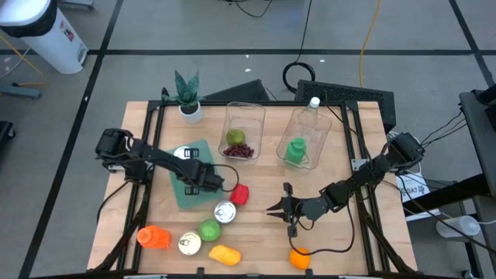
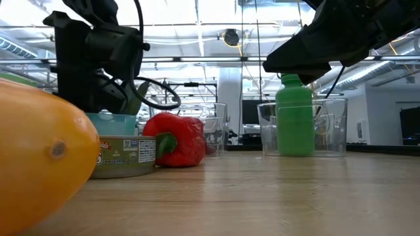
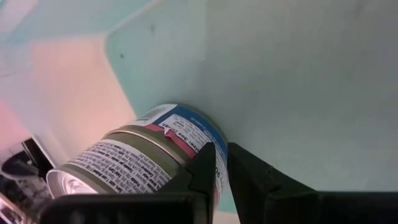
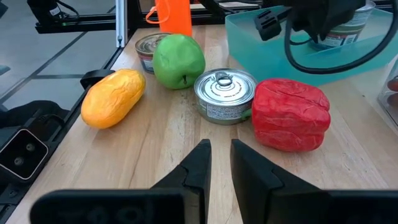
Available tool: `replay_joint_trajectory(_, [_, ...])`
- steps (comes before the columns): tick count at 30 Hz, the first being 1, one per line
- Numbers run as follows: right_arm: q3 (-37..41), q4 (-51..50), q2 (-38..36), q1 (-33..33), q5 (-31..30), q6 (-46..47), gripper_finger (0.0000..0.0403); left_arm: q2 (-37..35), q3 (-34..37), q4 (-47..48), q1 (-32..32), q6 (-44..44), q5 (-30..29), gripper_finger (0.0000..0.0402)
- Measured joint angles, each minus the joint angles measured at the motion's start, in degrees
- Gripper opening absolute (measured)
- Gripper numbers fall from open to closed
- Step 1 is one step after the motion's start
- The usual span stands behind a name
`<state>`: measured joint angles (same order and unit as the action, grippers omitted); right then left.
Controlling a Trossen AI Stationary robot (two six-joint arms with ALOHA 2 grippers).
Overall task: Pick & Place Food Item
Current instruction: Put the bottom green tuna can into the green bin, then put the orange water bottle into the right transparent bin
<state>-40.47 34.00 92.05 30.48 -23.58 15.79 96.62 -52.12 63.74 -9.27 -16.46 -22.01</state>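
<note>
My left tool [image 1: 211, 183] sits inside the teal bin [image 1: 203, 149], fingers closed on a can [image 3: 149, 155], gripping it. My right tool [image 1: 277, 208] hovers over the table [image 1: 341, 232] near the red pepper [image 1: 240, 194], fingers nearly together, empty. Pepper lies just outside the bin, touching a silver can [image 1: 225, 211].

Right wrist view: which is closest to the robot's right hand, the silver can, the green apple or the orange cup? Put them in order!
1. Silver can, just ahead of the right hand, beside the red pepper.
2. Green apple, behind the can.
3. Orange cup, farthest back at the table edge.
</note>
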Motion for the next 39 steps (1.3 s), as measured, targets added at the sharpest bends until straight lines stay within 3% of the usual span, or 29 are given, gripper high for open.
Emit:
replay_joint_trajectory(7, [0.00,-0.02,0.00,0.00,-0.01,0.00,0.0047,0.00,0.04,-1.26,0.53,1.30,0.12,0.0051])
replay_joint_trajectory(15, [0.00,-0.02,0.00,0.00,-0.04,-0.24,0.0047,-0.19,-1.36,-1.57,-5.32,3.16,0.81,0.0051])
replay_joint_trajectory(20, [0.00,-0.02,0.00,0.00,-0.06,-0.45,0.0047,-4.34,-3.78,-1.20,-9.08,2.46,-2.38,0.0051])
replay_joint_trajectory(26, [0.00,-0.02,0.00,0.00,-0.07,-0.23,0.0047,-17.28,-6.45,-4.54,-16.28,3.55,-3.01,0.0051])
replay_joint_trajectory(32, [0.00,-0.13,0.00,0.00,-0.08,-1.22,0.0047,-34.36,-4.53,-13.24,-28.30,5.76,-5.92,0.0051])
replay_joint_trajectory(36, [0.00,-0.24,0.00,0.00,-0.09,-1.95,0.0047,-46.80,3.82,-21.61,-36.10,8.41,-10.58,0.0051])
replay_joint_trajectory(39, [0.00,-0.19,0.00,-0.03,-0.15,-2.08,0.0047,-56.77,13.96,-36.69,-39.28,14.42,-14.05,0.0051])
